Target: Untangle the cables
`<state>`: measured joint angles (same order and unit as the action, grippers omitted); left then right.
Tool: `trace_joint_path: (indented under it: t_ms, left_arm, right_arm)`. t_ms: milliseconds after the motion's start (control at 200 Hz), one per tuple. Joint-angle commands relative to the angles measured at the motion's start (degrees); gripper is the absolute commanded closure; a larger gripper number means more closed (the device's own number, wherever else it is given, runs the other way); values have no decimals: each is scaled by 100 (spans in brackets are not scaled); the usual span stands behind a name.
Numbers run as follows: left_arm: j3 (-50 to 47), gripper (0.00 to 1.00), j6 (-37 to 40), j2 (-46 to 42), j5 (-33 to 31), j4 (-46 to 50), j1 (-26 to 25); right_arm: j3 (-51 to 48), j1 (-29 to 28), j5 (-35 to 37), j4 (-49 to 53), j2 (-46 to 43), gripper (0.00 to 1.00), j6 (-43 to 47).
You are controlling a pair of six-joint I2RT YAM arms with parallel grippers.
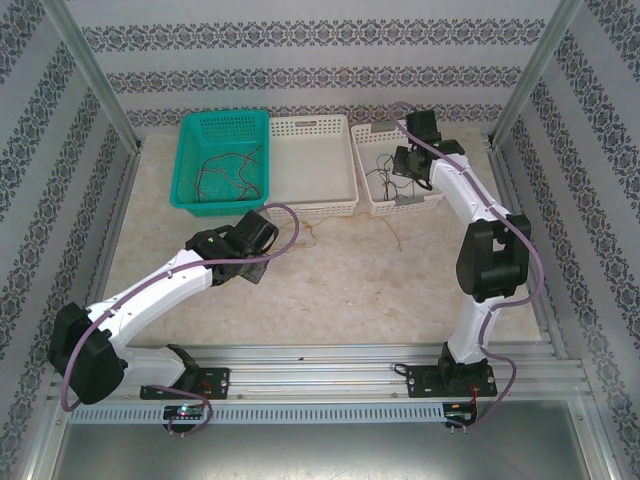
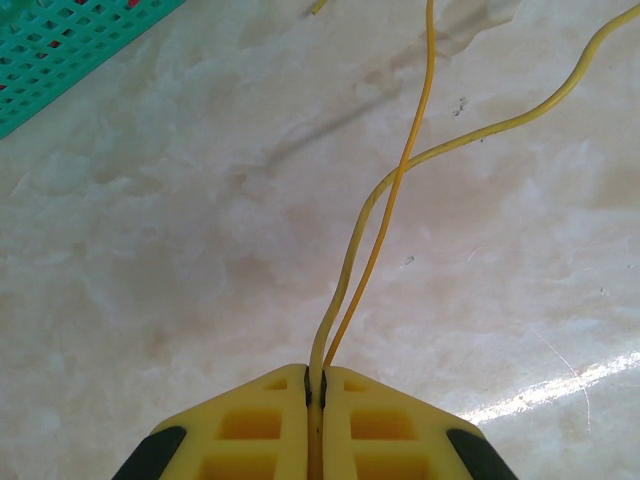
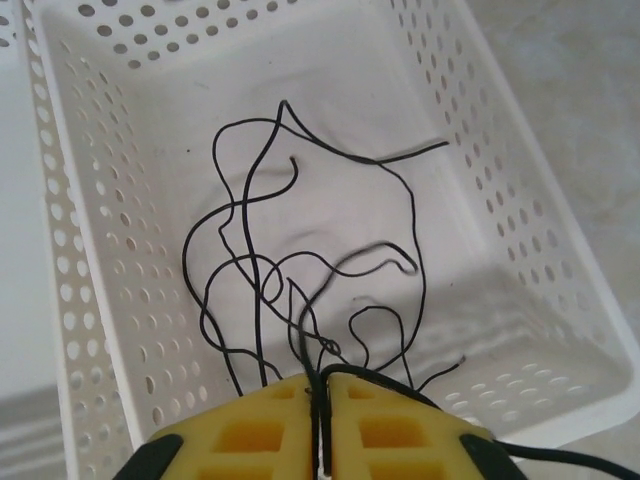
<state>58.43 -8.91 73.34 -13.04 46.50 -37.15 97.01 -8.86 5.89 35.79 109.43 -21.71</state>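
The left fingers (image 2: 262, 425) are pressed together on a yellow cable (image 2: 391, 188). Two of its strands rise from the seam, cross once a little way out and then part over the pale surface (image 2: 150, 250). In the overhead view this hand hangs well above the table, just in front of the near left corner of the middle white basket (image 1: 312, 208), and the yellow cable trails off along that basket's front wall.

The right fingers (image 3: 265, 430) are also closed. A dark strand runs into their seam, so they look to be pinching the dark cables (image 3: 284, 104). These spread in loose, overlapping loops on the floor of the white basket (image 3: 110, 260) that stands just to the right of the middle one, and the hand hangs above it.

More cables (image 1: 230, 165) lie in a loose heap in the teal basket (image 1: 190, 170), just to the left of the middle one.

The sorting looks partly done. The dark cables are gathered to the right of the middle basket and one yellow cable is out on the surface. The middle basket itself holds nothing. What is left, as far as I can judge:
- placing the yellow cable
- letting go of the dark ones
- working through the heap in the teal basket
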Motion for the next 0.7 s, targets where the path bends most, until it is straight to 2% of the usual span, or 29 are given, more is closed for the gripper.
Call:
trace_joint_path:
  t_ms: [0, 360, 470, 569, 694]
  left_arm:
    - [63, 100, 152, -64, 37, -25, -74]
    - [63, 100, 152, -70, 36, -18, -82]
    - [65, 100, 152, -66, 55, -18, -91]
    - [64, 100, 152, -62, 79, -18, -101]
    - [68, 100, 178, -112, 359, -48, -109]
  right_arm:
    - [289, -14, -195, 277, 70, 83, -71]
    - [452, -37, -608, 399, 70, 75, -159]
    - [365, -109, -734, 311, -216, 72, -251]
    - [169, -270, -661, 197, -678, 63, -262]
    - [-641, -515, -963, -309, -1494, 51, -358]
